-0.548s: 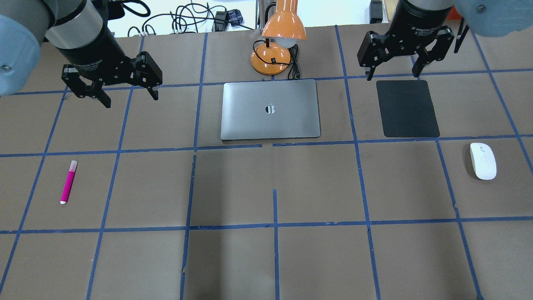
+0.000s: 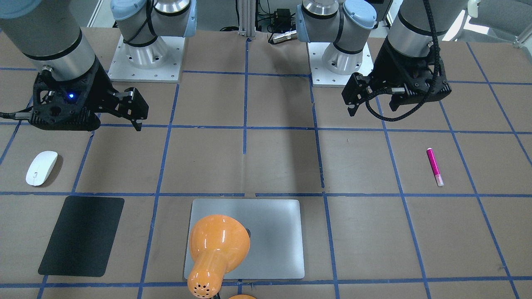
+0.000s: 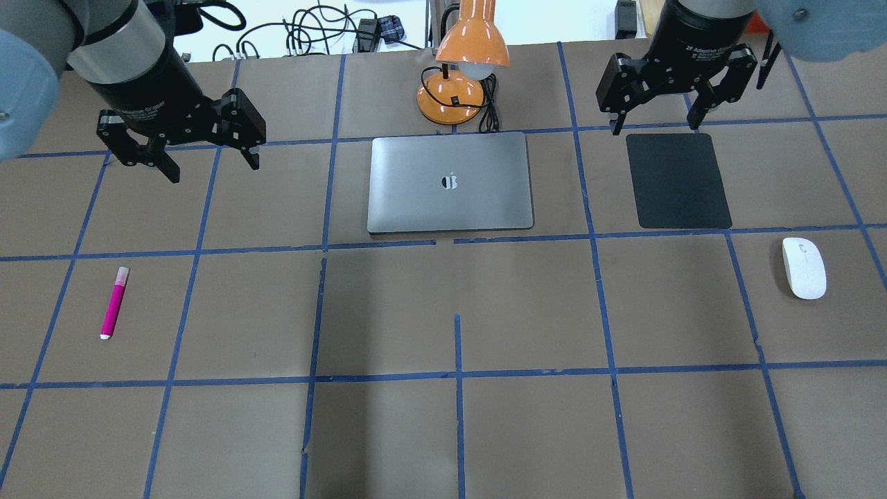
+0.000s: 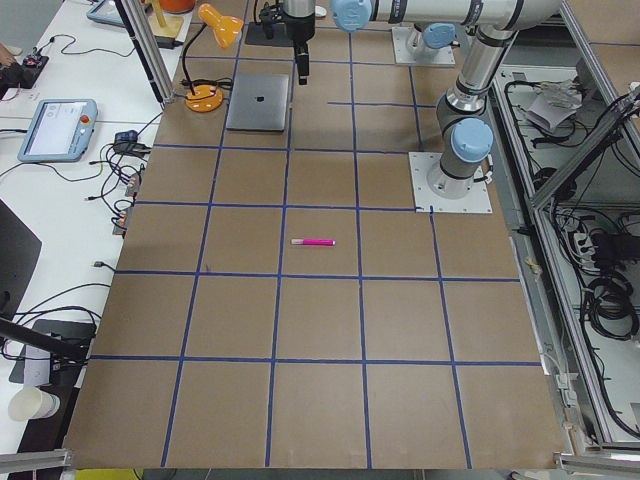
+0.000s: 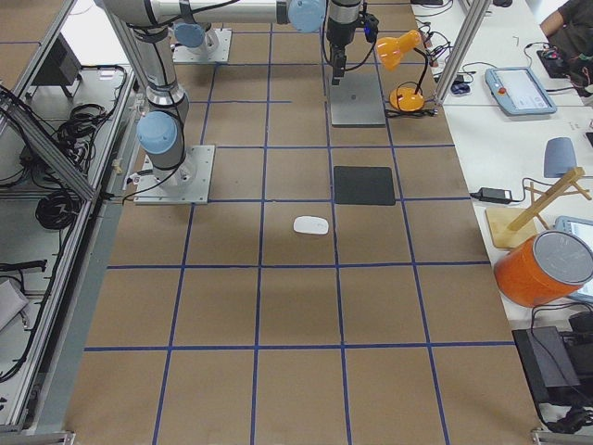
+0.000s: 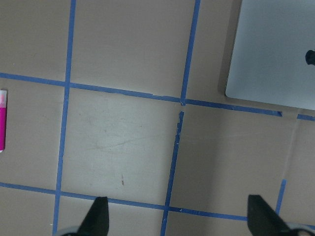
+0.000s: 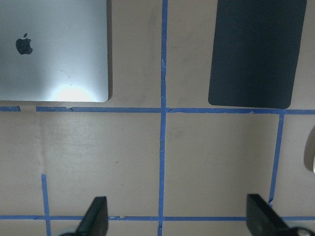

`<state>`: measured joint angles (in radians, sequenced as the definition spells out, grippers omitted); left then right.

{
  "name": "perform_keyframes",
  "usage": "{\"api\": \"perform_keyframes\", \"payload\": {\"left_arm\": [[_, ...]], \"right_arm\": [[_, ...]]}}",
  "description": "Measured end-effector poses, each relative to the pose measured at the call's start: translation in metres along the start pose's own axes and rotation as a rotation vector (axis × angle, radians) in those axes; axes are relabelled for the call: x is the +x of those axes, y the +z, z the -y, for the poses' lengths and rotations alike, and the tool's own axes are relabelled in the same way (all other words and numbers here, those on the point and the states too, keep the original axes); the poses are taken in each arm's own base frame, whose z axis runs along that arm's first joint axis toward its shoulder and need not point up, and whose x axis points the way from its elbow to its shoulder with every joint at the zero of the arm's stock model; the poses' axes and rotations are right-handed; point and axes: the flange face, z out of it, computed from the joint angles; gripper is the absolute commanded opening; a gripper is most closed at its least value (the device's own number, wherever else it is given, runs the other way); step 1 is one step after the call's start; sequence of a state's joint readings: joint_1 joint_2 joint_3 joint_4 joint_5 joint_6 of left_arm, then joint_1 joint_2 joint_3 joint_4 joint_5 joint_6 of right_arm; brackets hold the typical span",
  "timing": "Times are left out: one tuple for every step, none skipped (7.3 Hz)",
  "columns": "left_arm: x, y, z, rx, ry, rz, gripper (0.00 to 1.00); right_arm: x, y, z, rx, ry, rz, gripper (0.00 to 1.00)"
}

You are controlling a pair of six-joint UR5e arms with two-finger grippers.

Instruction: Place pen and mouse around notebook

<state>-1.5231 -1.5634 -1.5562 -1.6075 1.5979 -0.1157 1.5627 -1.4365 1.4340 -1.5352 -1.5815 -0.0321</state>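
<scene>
The magenta pen point(image 3: 114, 303) lies alone on the brown table at the left, well in front of my left gripper point(image 3: 213, 170), which hangs open and empty above the table. The left wrist view catches the pen point(image 6: 2, 120) at its left edge and a corner of the notebook point(image 6: 275, 54). The silver notebook point(image 3: 450, 181) lies flat at the centre back. The white mouse point(image 3: 804, 267) rests at the right, just in front of a black mat. My right gripper point(image 3: 654, 128) hovers open and empty over the table in front of the mat.
An orange desk lamp point(image 3: 461, 90) with its cord stands just behind the notebook, and its shade overhangs the notebook point(image 2: 274, 241) in the front-facing view. The black mat point(image 3: 678, 180) lies to the right of the notebook. Cables run along the table's far edge.
My left gripper has shifted slightly to the left in the overhead view. The right gripper, pen, mouse and notebook have not visibly moved.
</scene>
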Motion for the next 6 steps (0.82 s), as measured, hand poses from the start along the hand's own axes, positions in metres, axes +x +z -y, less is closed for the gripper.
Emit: {"api": "perform_keyframes", "payload": {"left_arm": [[-0.021,0.001,0.002,-0.022,-0.033,0.013,1.0],[-0.061,0.007,0.01,-0.044,-0.066,0.013,1.0],[-0.11,0.019,0.021,-0.071,-0.053,0.004,1.0],[-0.158,0.035,0.029,-0.093,-0.009,-0.011,1.0],[-0.205,0.056,0.037,-0.091,0.035,-0.024,1.0],[-0.246,0.085,0.043,-0.071,0.082,-0.028,1.0]], "right_arm": [[0.006,0.003,0.002,-0.007,-0.007,-0.004,1.0],[0.028,0.013,0.006,-0.028,-0.021,-0.008,1.0],[0.073,0.038,0.01,-0.059,-0.013,-0.02,1.0],[0.129,0.076,0.01,-0.088,0.043,-0.045,1.0],[0.191,0.121,0.0,-0.106,0.111,-0.052,1.0],[0.246,0.167,-0.016,-0.09,0.134,-0.054,1.0]]}}
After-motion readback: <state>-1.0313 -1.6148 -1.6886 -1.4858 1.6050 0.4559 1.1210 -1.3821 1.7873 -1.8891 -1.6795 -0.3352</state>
